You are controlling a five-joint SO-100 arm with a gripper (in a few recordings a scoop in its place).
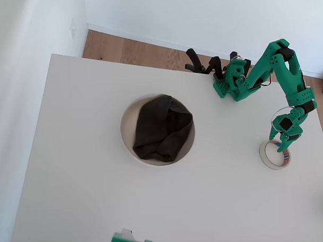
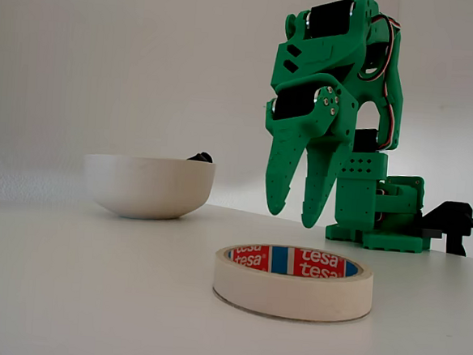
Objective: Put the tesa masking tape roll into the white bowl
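Bright, even daylight in both views; soft shadows and little glare.

From overhead you see the white tabletop (image 1: 90, 208) lit uniformly, close to washing out against the pale wall at left, so its left edge reads faintly. The dark cloth (image 1: 161, 127) in the white bowl (image 1: 126, 141) holds its fold detail without crushing to black. Only a weak shadow falls beside the tesa masking tape roll (image 1: 269, 158). In the fixed view you look toward a bright wall: the green end effector (image 2: 292, 215) stands in strong contrast, its near faces slightly shaded. The tape roll's (image 2: 292, 291) label is sharp, with a thin soft shadow under it; the bowl (image 2: 148, 186) behind looks a little softer.
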